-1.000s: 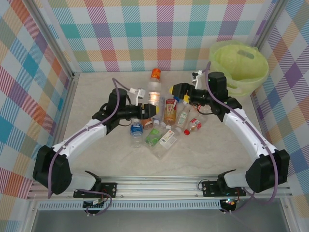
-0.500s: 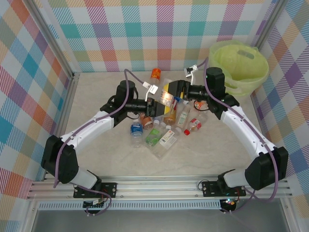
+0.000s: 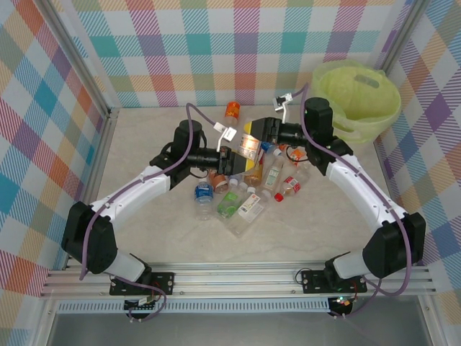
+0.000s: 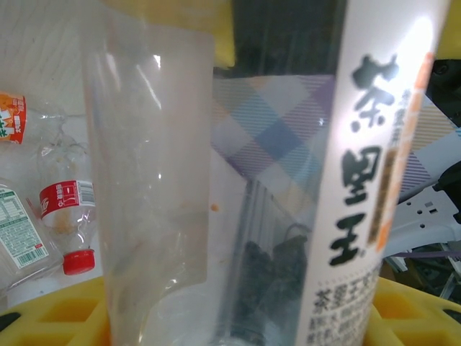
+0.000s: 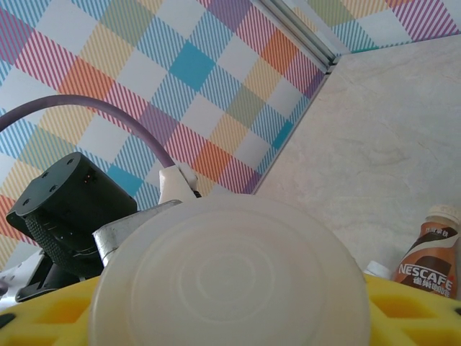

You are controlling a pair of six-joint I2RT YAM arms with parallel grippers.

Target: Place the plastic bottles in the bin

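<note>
A clear plastic bottle (image 3: 248,147) with a white label (image 4: 374,180) hangs over the pile, held from both ends. My left gripper (image 3: 240,157) (image 4: 238,321) is shut on its body, yellow pads (image 4: 54,317) on either side. My right gripper (image 3: 254,137) (image 5: 230,313) is shut on the other end, the white cap (image 5: 230,274) spanning from pad to pad (image 5: 410,310). Several more plastic bottles lie below: orange-labelled (image 3: 232,109), blue-labelled (image 3: 204,192), green-labelled (image 3: 229,204), red-capped (image 3: 288,187) (image 4: 66,216). The bin (image 3: 382,101), lined in lime green, stands at the back right.
A brown Nescafe bottle (image 5: 428,256) lies on the table beyond the right fingers. Checked walls and metal frame rails (image 3: 97,155) close in the table on three sides. Bare tabletop (image 3: 288,238) lies in front of the pile.
The left gripper carried its bottle up and right to meet the right gripper. The right gripper came left and its jaws closed from wide open onto the bottle's cap end.
</note>
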